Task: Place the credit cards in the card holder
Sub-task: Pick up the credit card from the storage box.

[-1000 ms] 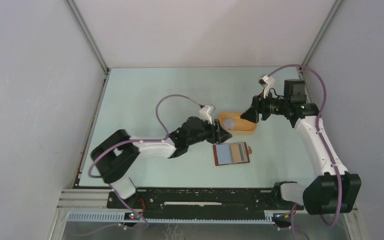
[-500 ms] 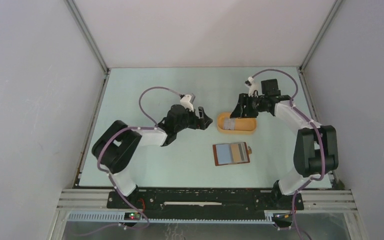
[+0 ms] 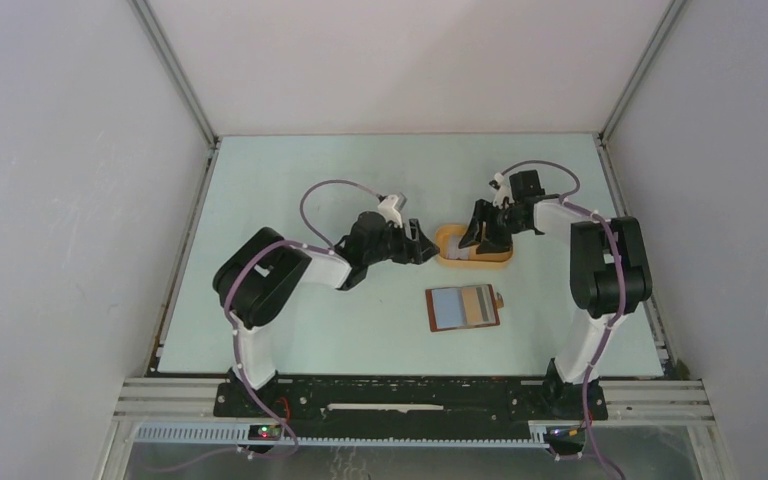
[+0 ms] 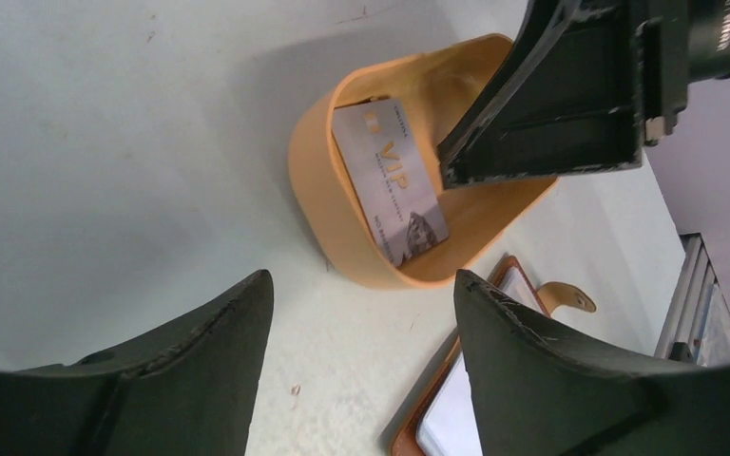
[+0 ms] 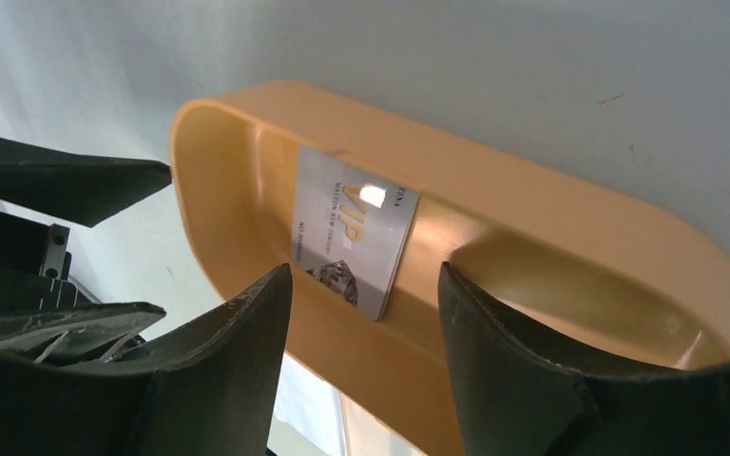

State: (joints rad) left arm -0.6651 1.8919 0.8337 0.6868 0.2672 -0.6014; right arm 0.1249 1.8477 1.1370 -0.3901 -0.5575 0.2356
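On the pale green table (image 3: pixel 290 180), just behind centre, sits an orange oval tray (image 3: pixel 448 254); one credit card, silver-grey with gold "VIP" lettering (image 5: pixel 352 228), lies inside it, toward the end nearest the left arm; the card's long edge runs across the tray floor, and it seems to tilt slightly up against the inner wall.

Left gripper (image 4: pixel 361 285): low over the table just beside the tray's left end, pointing at it; jaws spread apart, nothing between them; not touching tray or card.

Right gripper (image 5: pixel 363 275): reaches in from the right, tips dipping over the tray; jaws spread, one finger either side of the VIP card as its own camera sees it; nothing clamped. From the left wrist camera one right finger (image 4: pixel 551 95) ends close beside the card's edge; whether it touches cannot be told.

Card holder (image 3: pixel 463 307): reddish-brown, lying open and flat on the table, near the tray on the side toward the arm bases but apart from it; a pale blue card (image 3: pixel 447 309) covers its left half; tan slots show on the right half; a small strap tab (image 4: pixel 566 297) sticks out from its right edge. Whether the blue card is tucked into a slot or only lying on top cannot be told.
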